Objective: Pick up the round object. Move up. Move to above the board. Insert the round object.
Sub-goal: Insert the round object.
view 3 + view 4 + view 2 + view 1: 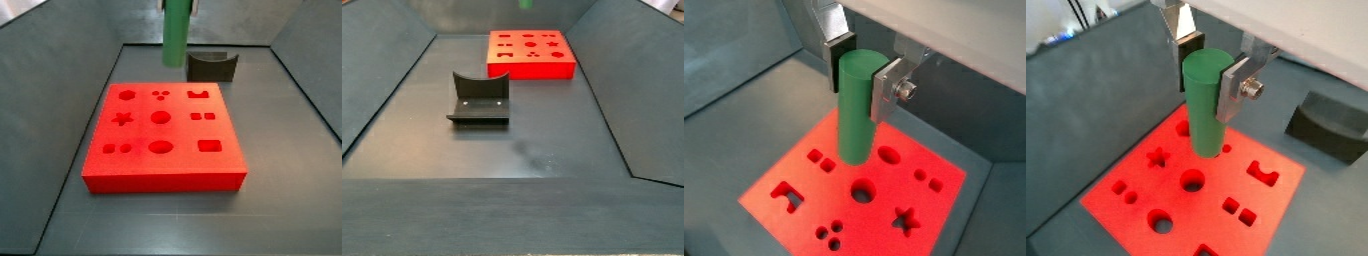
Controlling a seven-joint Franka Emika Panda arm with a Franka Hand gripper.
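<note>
Both wrist views show the tool [1211,72] pinching the round object [1204,105] upright, hanging above the board [1133,205].

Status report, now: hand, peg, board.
Hand shut on the green peg, upright, above the red board. Peg clear of the board, not inserted. Dark fixture sits behind the board, out of the way.
</note>
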